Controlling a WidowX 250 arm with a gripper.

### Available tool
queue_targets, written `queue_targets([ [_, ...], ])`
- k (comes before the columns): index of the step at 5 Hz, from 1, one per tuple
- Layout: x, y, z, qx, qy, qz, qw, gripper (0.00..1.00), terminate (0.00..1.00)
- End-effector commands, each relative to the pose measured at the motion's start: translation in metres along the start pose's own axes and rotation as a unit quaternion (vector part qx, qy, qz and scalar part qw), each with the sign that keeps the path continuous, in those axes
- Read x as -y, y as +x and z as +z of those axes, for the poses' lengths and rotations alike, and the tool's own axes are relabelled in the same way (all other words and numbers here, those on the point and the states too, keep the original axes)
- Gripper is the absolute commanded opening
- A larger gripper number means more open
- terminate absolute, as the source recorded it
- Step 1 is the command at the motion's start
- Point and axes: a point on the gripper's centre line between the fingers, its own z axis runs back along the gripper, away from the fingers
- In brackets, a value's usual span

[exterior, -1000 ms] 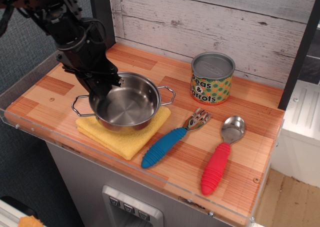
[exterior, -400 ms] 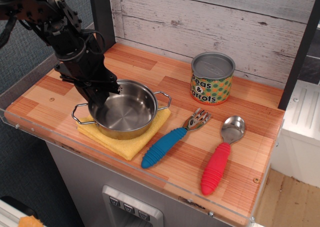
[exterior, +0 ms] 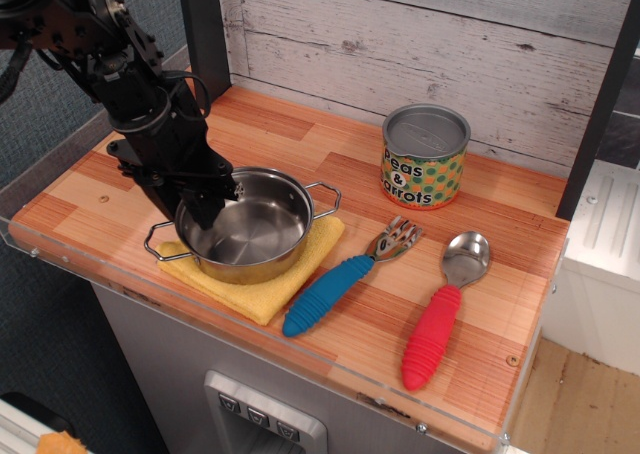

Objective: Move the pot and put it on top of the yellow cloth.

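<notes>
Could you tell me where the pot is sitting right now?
The pot sits on the yellow cloth at the counter's front left, with the end effector at its left rim and the blue fork to its right.

One pot (exterior: 250,229) sits on one yellow cloth (exterior: 262,284). To the right of the pot stand one tin can (exterior: 425,158), one blue-handled fork (exterior: 345,278) and one red-handled spoon (exterior: 445,310). One gripper (exterior: 205,210) seems to reach into the pot's left side.
</notes>
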Motion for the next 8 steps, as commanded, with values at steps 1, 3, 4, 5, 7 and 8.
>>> queue_targets([
  [1,-0.009,0.0,0.026,0.025,0.016,0.006,0.9995,1.0,0.0],
  [3,-0.004,0.01,0.066,0.033,0.037,0.027,0.9984,1.0,0.0],
  [4,0.008,0.031,0.076,-0.005,0.074,0.012,0.9972,1.0,0.0],
  [5,0.016,0.048,0.078,-0.014,0.075,-0.003,0.9971,1.0,0.0],
  [7,0.026,0.08,0.078,-0.031,0.075,-0.027,0.9963,1.0,0.0],
  [8,0.039,0.094,0.08,-0.012,0.068,-0.049,0.9964,1.0,0.0],
])
